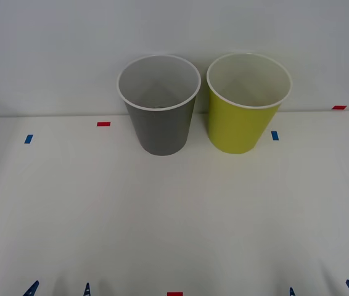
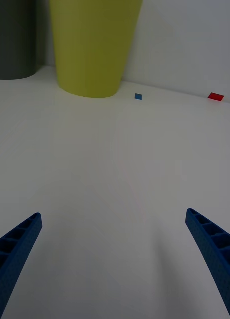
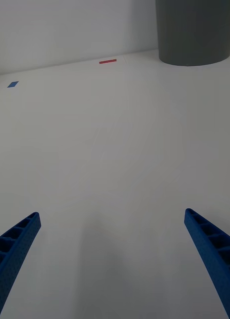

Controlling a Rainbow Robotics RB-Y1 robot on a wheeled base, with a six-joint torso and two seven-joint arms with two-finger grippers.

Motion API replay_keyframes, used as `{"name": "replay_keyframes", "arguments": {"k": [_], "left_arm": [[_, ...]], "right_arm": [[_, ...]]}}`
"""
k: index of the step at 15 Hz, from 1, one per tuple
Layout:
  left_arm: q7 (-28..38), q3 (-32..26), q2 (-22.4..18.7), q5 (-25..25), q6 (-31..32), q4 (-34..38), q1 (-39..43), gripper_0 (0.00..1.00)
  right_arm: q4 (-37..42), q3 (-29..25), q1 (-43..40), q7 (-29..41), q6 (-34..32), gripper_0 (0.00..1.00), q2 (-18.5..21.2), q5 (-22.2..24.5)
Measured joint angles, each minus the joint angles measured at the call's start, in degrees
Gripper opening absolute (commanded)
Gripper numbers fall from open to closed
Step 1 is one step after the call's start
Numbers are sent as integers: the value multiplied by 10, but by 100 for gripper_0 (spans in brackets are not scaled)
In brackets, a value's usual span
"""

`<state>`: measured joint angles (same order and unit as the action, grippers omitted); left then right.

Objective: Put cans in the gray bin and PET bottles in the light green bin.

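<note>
At the table's (image 1: 174, 234) far edge, tapered smooth gray bin (image 1: 159, 111) beside light green bin (image 1: 247, 108), seemingly apart; ribbed left pincer (image 3: 112, 264) and right pincer (image 2: 112, 264) spread.

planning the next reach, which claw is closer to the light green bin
Right. The right claw sits at the table's near edge, on the same side as the light green bin. The left claw is also at the near edge but across the table, beyond the gray bin.

The left gripper (image 3: 112, 259) hangs over the white tabletop (image 3: 115, 159), jaws wide apart with nothing between them. Far ahead stands the gray bin (image 3: 194, 32), with a red mark (image 3: 108, 61) and a blue mark (image 3: 13, 84) beside it.
</note>
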<state>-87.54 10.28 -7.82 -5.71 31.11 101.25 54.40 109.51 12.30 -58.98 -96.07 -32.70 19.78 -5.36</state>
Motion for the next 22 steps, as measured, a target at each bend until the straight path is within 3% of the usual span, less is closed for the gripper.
{"name": "replay_keyframes", "arguments": {"k": [22], "left_arm": [[0, 0, 0, 0, 0, 0, 0, 100]], "right_arm": [[0, 0, 0, 0, 0, 100, 0, 0]]}}
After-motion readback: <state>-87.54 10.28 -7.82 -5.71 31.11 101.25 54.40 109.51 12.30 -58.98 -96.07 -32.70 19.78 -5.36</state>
